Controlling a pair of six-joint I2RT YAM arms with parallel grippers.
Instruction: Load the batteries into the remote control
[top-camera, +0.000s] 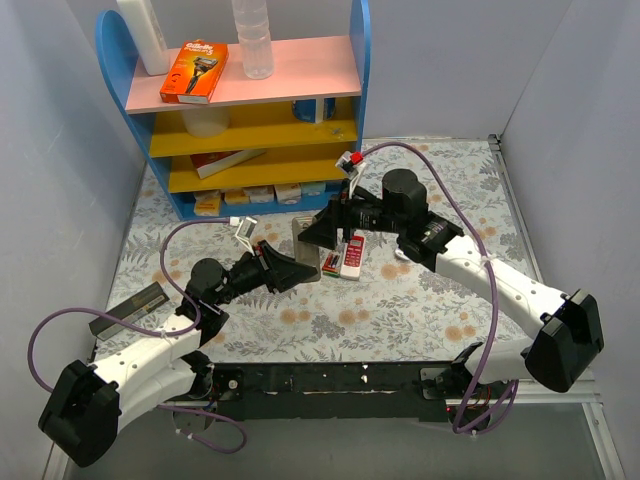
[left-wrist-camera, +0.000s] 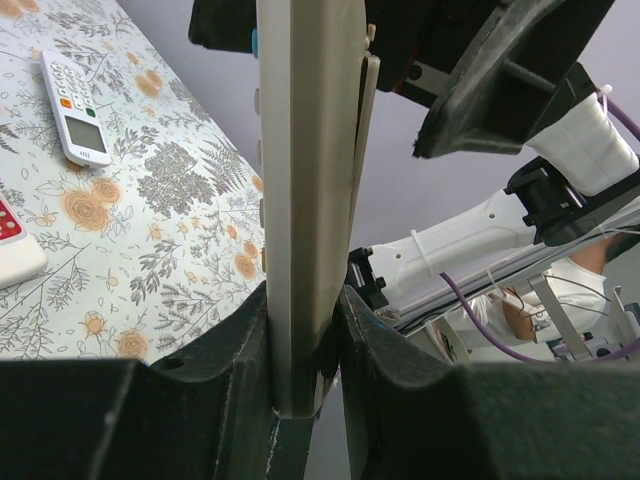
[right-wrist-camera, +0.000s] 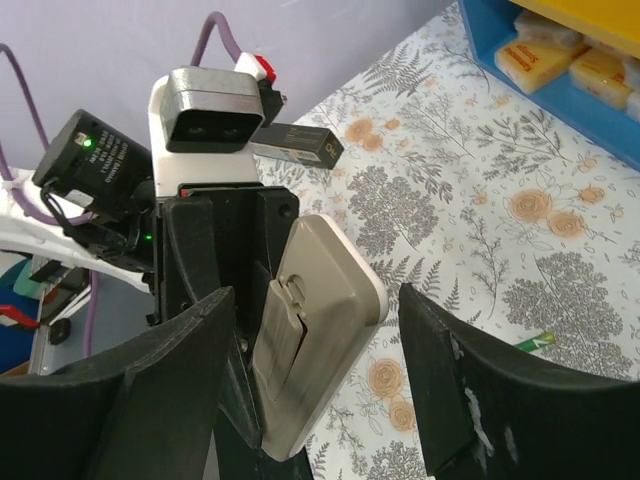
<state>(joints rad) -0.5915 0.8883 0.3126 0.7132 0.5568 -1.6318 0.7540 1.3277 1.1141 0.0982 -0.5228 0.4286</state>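
Edgewise, the remote control (left-wrist-camera: 305, 150) stands pinched in the left gripper (left-wrist-camera: 303, 320), its button face hidden, while the right gripper (right-wrist-camera: 312, 390), spread wide, flanks its back above the desk (right-wrist-camera: 480, 200).

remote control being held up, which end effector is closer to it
Left. The left end effector is shut on one end of the remote control. The right end effector is open, its fingers either side of the other end, seemingly not touching.

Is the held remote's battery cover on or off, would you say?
On: the cover sits on the remote's back; whether latched, cannot tell.
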